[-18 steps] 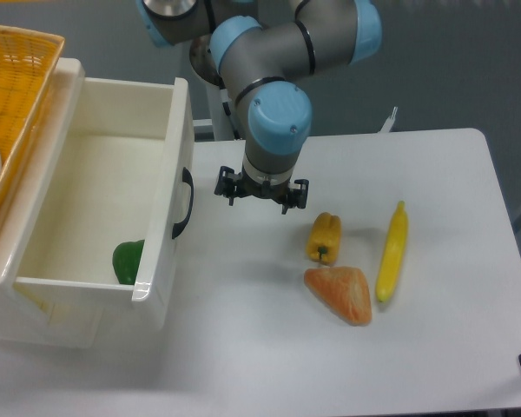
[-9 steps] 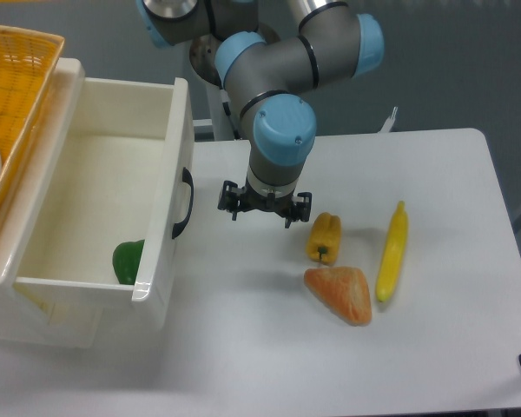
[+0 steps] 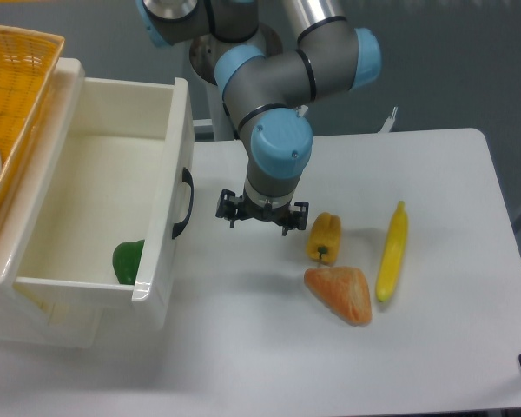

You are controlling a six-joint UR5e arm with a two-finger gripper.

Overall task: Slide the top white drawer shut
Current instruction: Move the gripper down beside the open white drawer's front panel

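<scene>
Hovering over the table, the gripper has its jaws apart and empty; the drawer stands pulled out just left of it, its long front panel running near-to-far, handle facing the jaws.

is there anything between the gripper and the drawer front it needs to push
Nothing visible. The gripper hangs just right of the top drawer's black handle, with only bare table between them. The yellow pepper, banana and orange wedge lie on the gripper's right side.
</scene>
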